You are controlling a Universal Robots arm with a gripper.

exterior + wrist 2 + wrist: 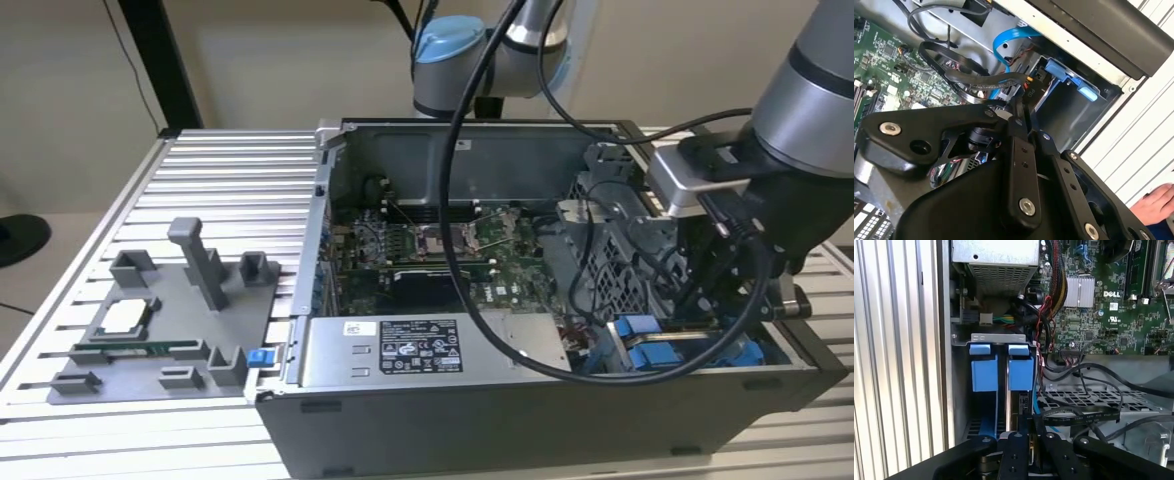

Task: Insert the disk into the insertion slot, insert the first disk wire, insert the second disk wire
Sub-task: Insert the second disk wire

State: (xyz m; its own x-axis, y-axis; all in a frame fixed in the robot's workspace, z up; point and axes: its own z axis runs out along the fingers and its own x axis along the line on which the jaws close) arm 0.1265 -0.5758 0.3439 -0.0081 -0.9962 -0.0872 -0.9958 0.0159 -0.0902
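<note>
I judge I'm in the wire steps now, not the disk step. In the first wrist view the slot (999,338) sits in the lower left-centre of the frame. Two blue brackets stand side by side in it, and the disk (1020,374) looks already seated edge-on behind its bracket. In the exterior view the slot (667,350) is at the lower right of the frame, in the near corner of the open case (534,420) on the counter (200,160), and my arm (814,120) reaches down into it.

The tool (1029,432) hangs right over the disk's exposed end, at the bottom centre of that wrist frame. In the second wrist view the tool (1023,112) has its fingers (1021,165) drawn together to a narrow point. They sit against a loop of black wire (979,80), with a blue ribbon wire (1004,45) above it. Something dark and thin seems pinched at the tips, but I can't tell whether it is a plug.

The next move, as I read it, calls for squaring a plug to the socket on the disk's end and pushing straight, in tight room among loose wires. A person's hand (1154,202) rests at the lower right of that frame.
</note>
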